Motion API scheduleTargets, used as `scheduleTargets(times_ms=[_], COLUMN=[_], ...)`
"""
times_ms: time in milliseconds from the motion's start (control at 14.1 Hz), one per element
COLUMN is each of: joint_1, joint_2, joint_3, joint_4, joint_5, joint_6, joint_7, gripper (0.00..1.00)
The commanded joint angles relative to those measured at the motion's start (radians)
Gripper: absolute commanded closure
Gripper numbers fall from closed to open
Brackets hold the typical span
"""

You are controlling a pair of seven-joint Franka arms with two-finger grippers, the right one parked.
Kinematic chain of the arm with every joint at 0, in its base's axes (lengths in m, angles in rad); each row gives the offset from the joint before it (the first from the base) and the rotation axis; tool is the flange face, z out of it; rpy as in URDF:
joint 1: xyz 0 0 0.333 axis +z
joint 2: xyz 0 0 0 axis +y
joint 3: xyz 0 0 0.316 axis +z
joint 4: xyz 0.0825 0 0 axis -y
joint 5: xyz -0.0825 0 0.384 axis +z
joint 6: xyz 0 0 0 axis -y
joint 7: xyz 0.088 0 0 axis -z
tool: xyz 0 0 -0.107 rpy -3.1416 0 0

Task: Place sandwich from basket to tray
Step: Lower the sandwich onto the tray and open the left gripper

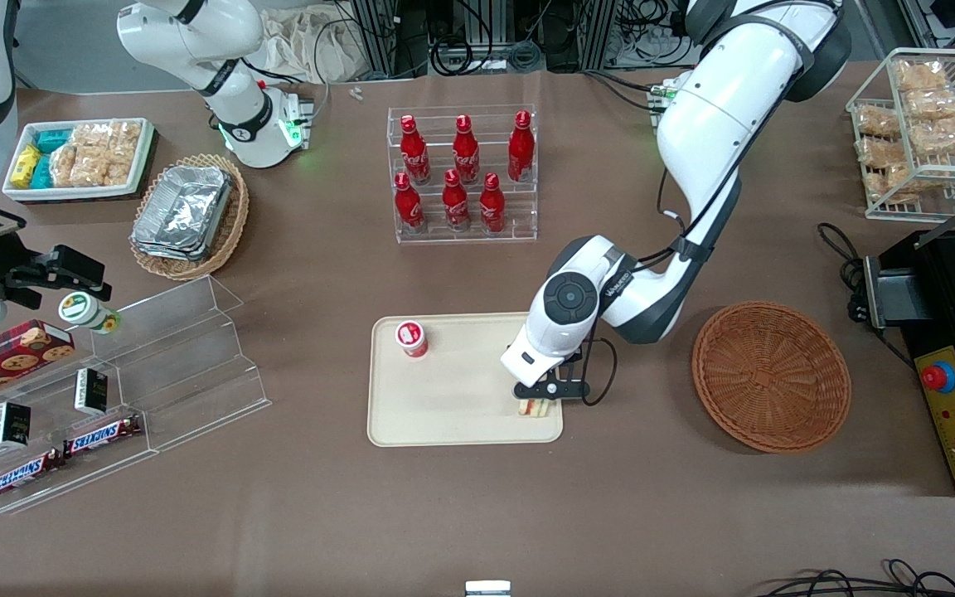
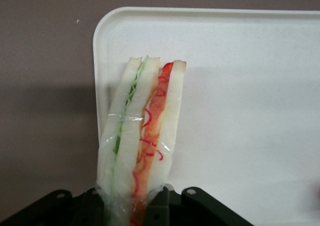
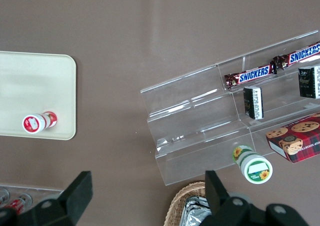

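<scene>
Fingers: my gripper [image 1: 539, 393] is clamped on one end of the sandwich [image 2: 142, 136], low over the tray [image 1: 444, 414], near the tray corner closest to the basket [image 1: 771, 375].
Sandwich: I see it in the grip just above the tray, whether touching I cannot tell.
Handling: I judge it light and soft, its wrap slippery; a hard squeeze would crush the bread, so hold it across the flat faces.
Basket: I see nothing inside.
Tray: a small red jar [image 1: 412, 338] stands on it, well apart from the sandwich.
</scene>
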Motion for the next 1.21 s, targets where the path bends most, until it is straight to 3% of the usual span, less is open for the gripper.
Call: scheduleTargets(times_ms=[0,71,426,709,993,1135], joint_1=[-0.017,-0.017,-0.003,0.081,0.158,0.216], joint_2=[0.025,0.032,-0.005,-0.144,-0.266,-0.329], joint_3=[0.011,0.009,0.009,0.001,0.003,0.003], joint_4=[0.030,0.030,0.031,0.025,0.027,0.025], joint_5=[0.035,0.043,0.038,0.020,-0.133,-0.176], joint_6=[0.034,0.048,0.048,-0.067,-0.228,-0.335], joint_7=[-0.053,-0.055,-0.079,-0.069,0.109,0.212], gripper=[0.17,0.01,0.00,0.00,0.00,0.00])
